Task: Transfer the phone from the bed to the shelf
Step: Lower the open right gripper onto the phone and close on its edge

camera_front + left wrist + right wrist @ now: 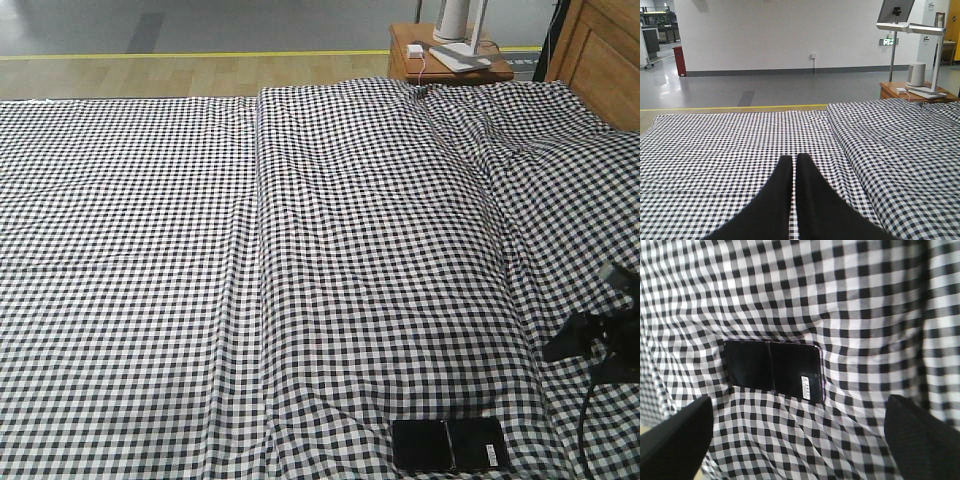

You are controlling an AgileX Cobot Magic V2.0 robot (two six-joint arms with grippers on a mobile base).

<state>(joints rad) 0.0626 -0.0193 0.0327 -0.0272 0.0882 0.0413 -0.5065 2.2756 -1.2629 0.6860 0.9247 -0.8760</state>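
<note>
One phone [772, 371] lies flat on the bed [865, 300]. It sits just ahead of the two fingers [675, 440] of the right gripper [799, 412], within their span and untouched; they gape wide and grasp nothing. The left gripper [794, 161] hovers over the checked cover, its two fingers pressed together and empty.

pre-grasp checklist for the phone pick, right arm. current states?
1. Phone located: ok, flat on the bed.
2. Right gripper open: ok, jaws wide apart.
3. Phone within jaw span: ok, though it lies ahead of the jaws.
4. Grip made: not ok, nothing held yet.
5. Left gripper out of the way: ok, shut and empty; phone not in its view.
6. Shelf in view: ok, in the background of the left wrist view.
</note>
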